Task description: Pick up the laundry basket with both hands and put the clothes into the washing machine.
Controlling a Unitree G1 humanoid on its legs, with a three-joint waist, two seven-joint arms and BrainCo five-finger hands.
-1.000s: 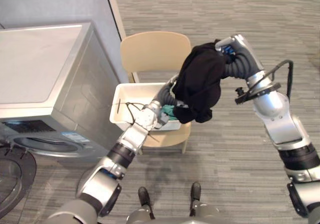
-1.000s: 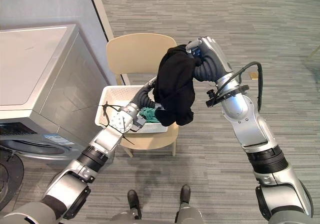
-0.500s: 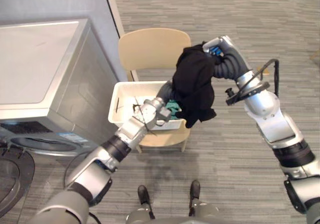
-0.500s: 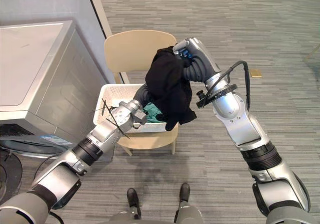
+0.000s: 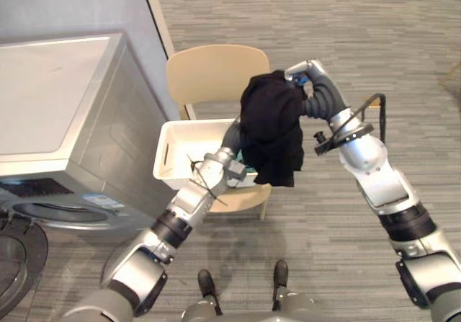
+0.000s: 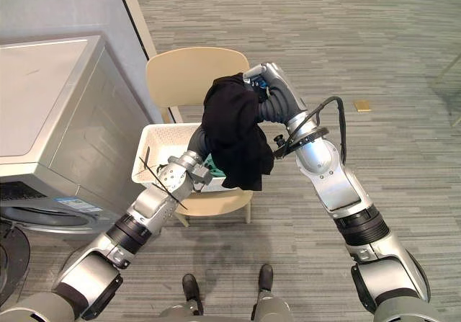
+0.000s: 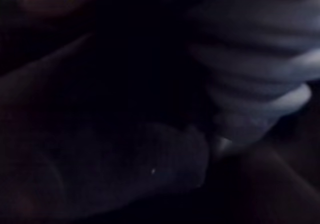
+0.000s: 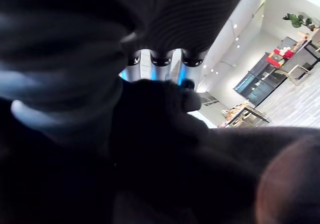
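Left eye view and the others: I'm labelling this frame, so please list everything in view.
black cloth garment: one, black, hanging from the right hand over the basket
white plastic laundry basket: one, white, on the chair seat
teal cloth: one, teal, inside the basket
beige wooden chair: one, beige, beside the washing machine
silver-grey washing machine: one, silver-grey, far left
grey striped carpet: one, grey, floor all round
right hand: one, silver, curled on the garment
left hand: one, dark-covered, reaching into the basket
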